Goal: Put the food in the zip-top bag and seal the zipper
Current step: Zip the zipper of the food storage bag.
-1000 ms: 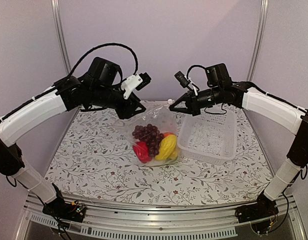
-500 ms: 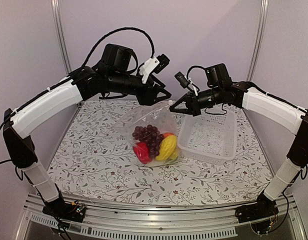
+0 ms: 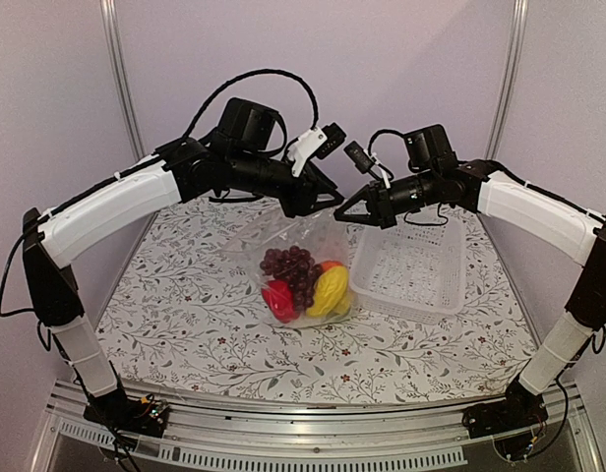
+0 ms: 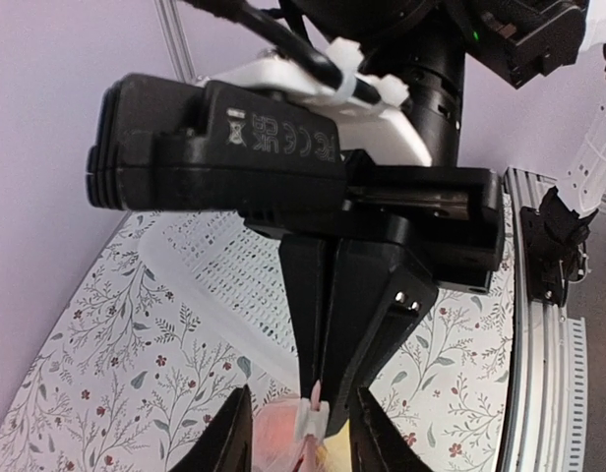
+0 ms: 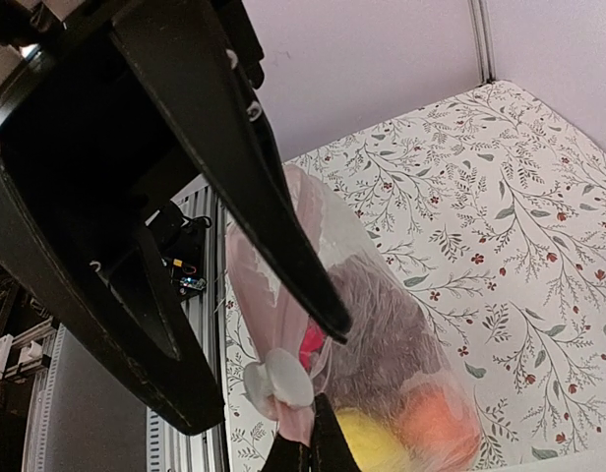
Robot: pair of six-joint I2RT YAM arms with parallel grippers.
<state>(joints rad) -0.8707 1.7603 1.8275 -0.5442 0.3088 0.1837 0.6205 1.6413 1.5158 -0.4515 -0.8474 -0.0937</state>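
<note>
The zip-top bag (image 3: 295, 244) hangs over the table centre with the food in it: purple grapes (image 3: 291, 265), red pepper (image 3: 277, 299), a yellow piece (image 3: 329, 289) and an orange fruit (image 3: 329, 265). My right gripper (image 3: 339, 210) is shut on the bag's top edge, just beside a white slider (image 5: 280, 377) on the pinkish zipper strip (image 5: 267, 285). In the right wrist view my right gripper (image 5: 308, 454) pinches that strip. My left gripper (image 3: 327, 201) is open. Its fingers (image 5: 269, 211) straddle the strip at the slider (image 4: 315, 419).
A white perforated basket (image 3: 411, 265) stands right of the bag, close to it. Both wrists meet above the bag's top right corner. The floral table (image 3: 175, 315) spreads to the left and front; a metal rail (image 3: 283, 408) runs along the near edge.
My left arm has swung right along the bag's top edge and now reaches the slider beside my right gripper. The right arm and the bag have held still.
</note>
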